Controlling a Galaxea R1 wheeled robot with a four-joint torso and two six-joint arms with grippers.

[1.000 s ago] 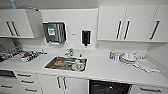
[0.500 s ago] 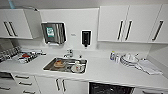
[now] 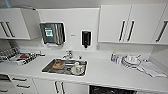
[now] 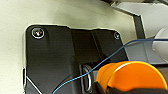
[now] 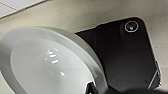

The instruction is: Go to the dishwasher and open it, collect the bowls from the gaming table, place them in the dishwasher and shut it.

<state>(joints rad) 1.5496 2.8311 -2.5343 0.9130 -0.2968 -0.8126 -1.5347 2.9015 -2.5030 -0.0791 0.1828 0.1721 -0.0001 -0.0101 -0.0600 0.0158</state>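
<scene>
The dishwasher (image 3: 112, 90) shows as a dark strip under the white counter, right of the sink, at the head view's lower edge. In the left wrist view an orange bowl (image 4: 132, 76) sits close to the camera, above the robot's dark plate, and my left gripper (image 4: 112, 88) is shut on its rim. In the right wrist view a white bowl (image 5: 50, 62) looms large, with my right gripper (image 5: 92, 88) shut on its edge. The gaming table is out of view.
A steel sink (image 3: 65, 67) holds dishes. A dish rack (image 3: 17, 56) stands on the counter's left and stacked plates (image 3: 131, 60) with a cloth on its right. White wall cabinets (image 3: 130, 23), a wall dispenser (image 3: 52, 33) and white drawers (image 3: 21, 83) frame the counter.
The whole head picture has shifted: the counter and sink sit slightly lower and larger, so the camera has moved nearer. Nothing on the counter has moved.
</scene>
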